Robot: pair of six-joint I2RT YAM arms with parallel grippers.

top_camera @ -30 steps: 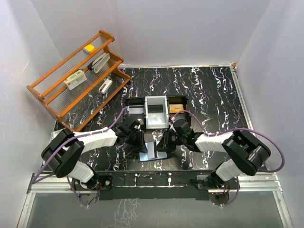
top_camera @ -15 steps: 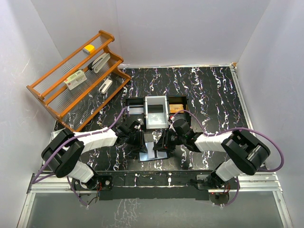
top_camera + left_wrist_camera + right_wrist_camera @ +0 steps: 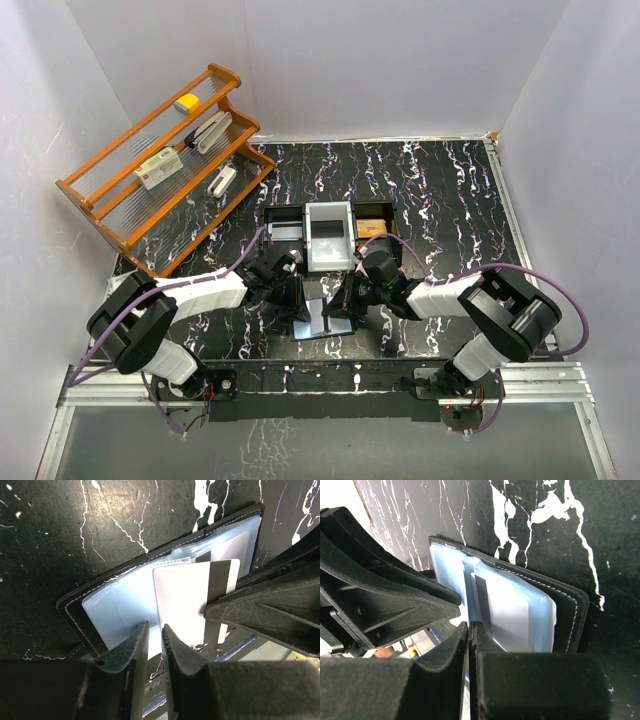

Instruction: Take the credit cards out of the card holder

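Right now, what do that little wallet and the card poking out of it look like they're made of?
The wallet looks like matte black leather or imitation leather, with light stitching along its edge; which one, I can't tell. Its pockets look like clear glossy plastic film, catching the light. The card seems stiff smooth plastic, pale with a dark stripe.

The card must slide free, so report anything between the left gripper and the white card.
Nothing visible does. The left gripper straddles the edge of the white card; the right gripper seems pinched on its striped side.
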